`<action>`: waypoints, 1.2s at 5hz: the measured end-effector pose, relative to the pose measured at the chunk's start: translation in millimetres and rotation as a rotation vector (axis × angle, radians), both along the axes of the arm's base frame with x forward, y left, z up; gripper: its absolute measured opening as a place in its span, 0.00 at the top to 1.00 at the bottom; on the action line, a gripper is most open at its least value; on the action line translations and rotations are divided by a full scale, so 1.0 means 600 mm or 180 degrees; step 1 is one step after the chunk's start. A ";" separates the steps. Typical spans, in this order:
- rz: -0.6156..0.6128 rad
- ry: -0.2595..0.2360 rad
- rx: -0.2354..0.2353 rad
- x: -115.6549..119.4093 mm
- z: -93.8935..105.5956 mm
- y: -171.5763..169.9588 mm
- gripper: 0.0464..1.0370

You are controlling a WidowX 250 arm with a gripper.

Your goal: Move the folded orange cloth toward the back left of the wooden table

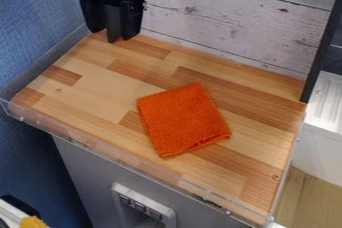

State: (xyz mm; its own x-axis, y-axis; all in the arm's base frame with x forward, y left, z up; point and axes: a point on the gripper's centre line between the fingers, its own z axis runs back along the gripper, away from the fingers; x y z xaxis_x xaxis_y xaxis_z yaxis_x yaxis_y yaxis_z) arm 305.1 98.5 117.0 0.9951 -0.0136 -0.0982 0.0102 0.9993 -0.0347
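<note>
The black gripper (pixel 107 33) hangs at the upper left, over the back left corner of the wooden top, with its fingers apart and nothing seen between them. An orange cloth (pixel 182 119), folded into a rough rectangle, lies flat near the middle of the wooden top (pixel 87 89). It is turned at a slant, with its folded layers showing along the lower right edge. The gripper is well behind and to the left of the cloth, not touching it.
A whitewashed plank wall (pixel 227 22) rises behind the top, and a blue wall (pixel 33 27) is at the left. A clear raised rim (pixel 127 158) runs along the front edge. A dark upright post (pixel 322 42) stands at the back right, beside a white unit (pixel 324 117).
</note>
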 end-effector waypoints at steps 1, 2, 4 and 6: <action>-0.0119 0.0071 -0.0018 -0.012 -0.023 -0.022 0.04; -0.0370 -0.0076 0.0056 -0.018 -0.014 -0.058 0.04; -0.0873 -0.0380 0.0164 -0.039 0.000 -0.117 0.04; -0.1246 -0.0583 0.0159 -0.046 0.008 -0.149 0.04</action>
